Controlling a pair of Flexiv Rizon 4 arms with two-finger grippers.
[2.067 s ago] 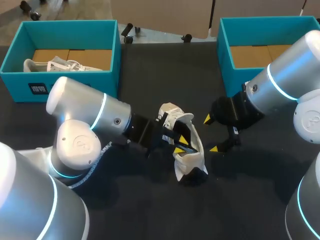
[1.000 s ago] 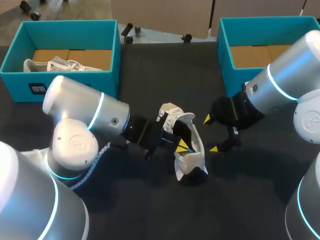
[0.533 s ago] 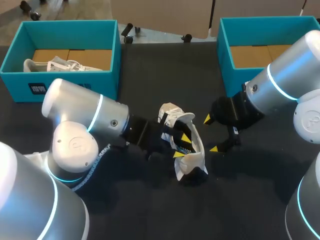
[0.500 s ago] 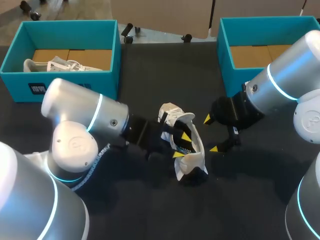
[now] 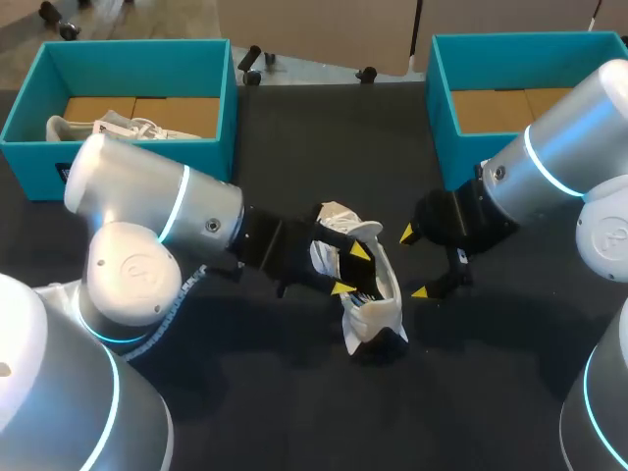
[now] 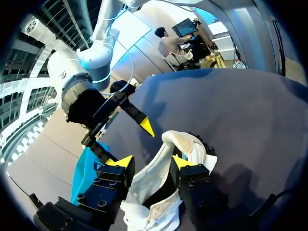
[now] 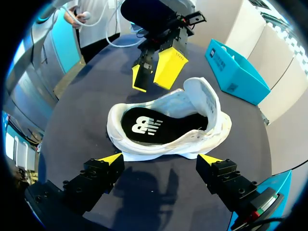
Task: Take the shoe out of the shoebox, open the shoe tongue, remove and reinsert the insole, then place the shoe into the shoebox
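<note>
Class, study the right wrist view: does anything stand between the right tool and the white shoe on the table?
Nothing visible does. Only bare dark table lies between the open right tool and the shoe. The left tool is at the shoe's far side, not in that gap.

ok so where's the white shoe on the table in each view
head view: the white shoe lies mid-table, between the two arms.
left wrist view: the white shoe sits between the open fingers of the left gripper.
right wrist view: the white shoe lies just ahead of the right gripper.
shared landmark: the left gripper, its yellow tips at the shoe in all three.
</note>
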